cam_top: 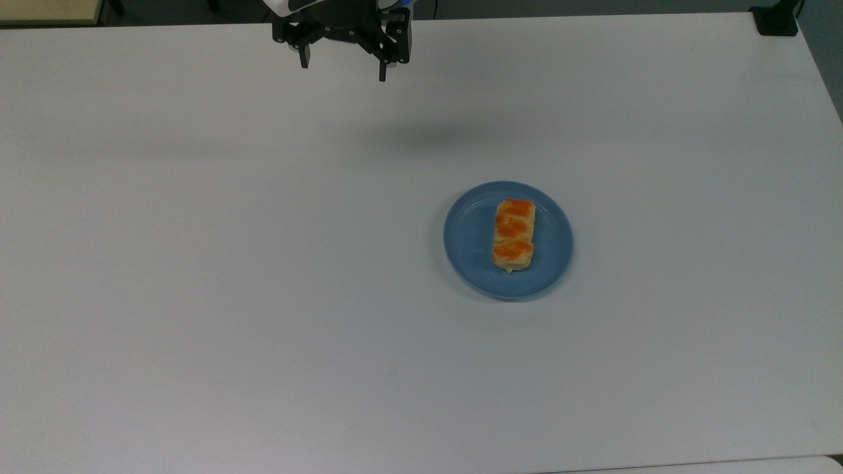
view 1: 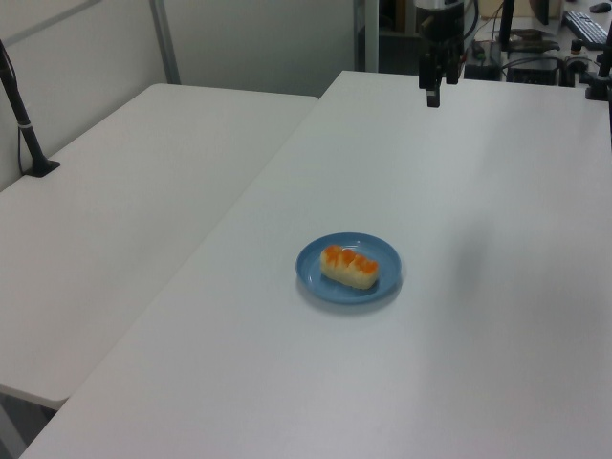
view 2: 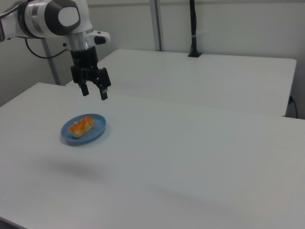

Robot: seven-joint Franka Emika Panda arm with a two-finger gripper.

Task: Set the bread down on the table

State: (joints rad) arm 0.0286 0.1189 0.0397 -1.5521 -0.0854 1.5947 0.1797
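Observation:
The bread [cam_top: 514, 235] [view 1: 349, 267] [view 2: 80, 127], a pale-tan loaf with three orange-glazed bumps, lies on a round blue plate [cam_top: 471, 243] [view 1: 311, 274] [view 2: 96, 133] on the white table [cam_top: 230, 263] [view 1: 497, 191] [view 2: 190, 157]. My gripper [cam_top: 343, 68] [view 1: 432, 96] [view 2: 94, 92] hangs open high above the table near the top view's upper edge, well away from the plate and to the top view's left of it. Nothing sits between its fingers [cam_top: 382, 69].
A second white table [view 1: 143, 182] [view 2: 200, 76] adjoins mine. A black post [view 1: 24, 124] [view 2: 193, 28] stands on it. A black clamp [cam_top: 776, 20] sits at the top view's upper right corner. Desk clutter with a keyboard [view 1: 583, 24] lies behind the arm.

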